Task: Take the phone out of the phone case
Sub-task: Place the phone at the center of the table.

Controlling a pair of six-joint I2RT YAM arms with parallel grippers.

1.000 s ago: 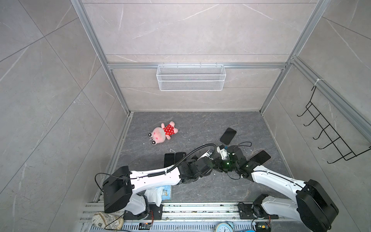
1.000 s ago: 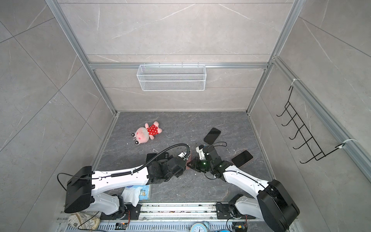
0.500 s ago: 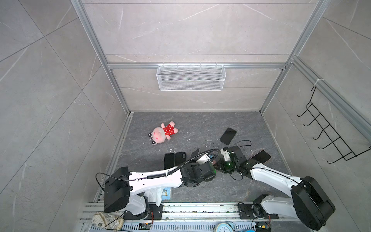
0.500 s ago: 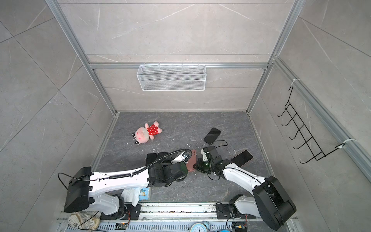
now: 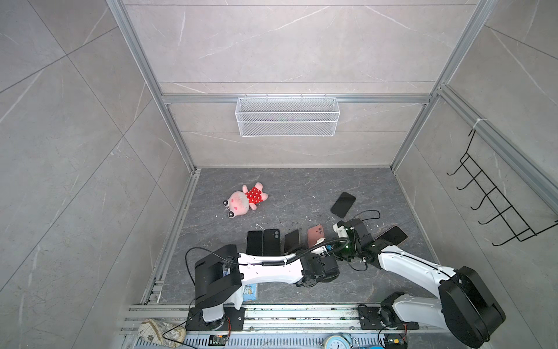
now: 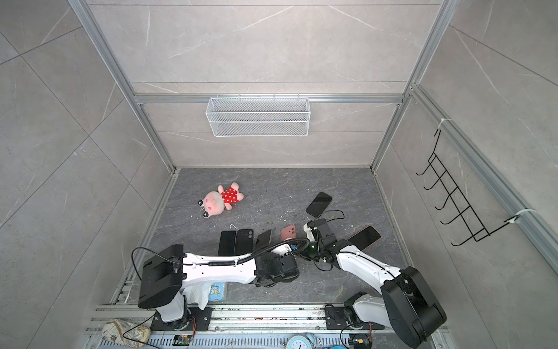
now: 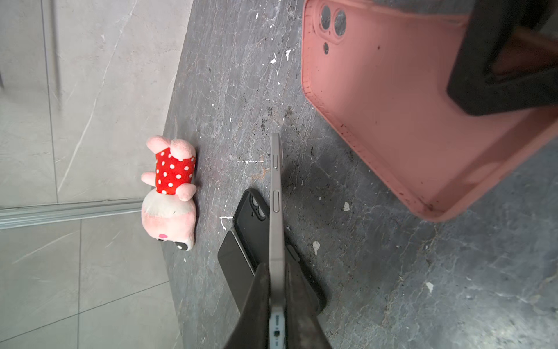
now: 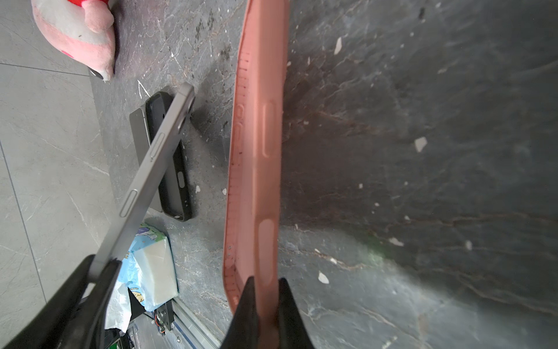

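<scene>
Grey stone floor (image 7: 377, 272) lay under my pincers: my left pincer (image 7: 275, 269) pinched the bare phone (image 7: 275, 196) by its bottom end, edge-on, and my right pincer (image 8: 265, 281) pinched the case (image 8: 256, 145), pink and empty. A second earlier both had been one bundle between them; now they hung apart, side by side, so I judged the removal done, only setting down left. Beyond lay a black case (image 5: 270, 245) and the toy (image 5: 246, 199).

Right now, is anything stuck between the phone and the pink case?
Nothing visible. The left fingers pinch the phone, already out; the right fingers pinch the pink case, with an open gap between them.
</scene>
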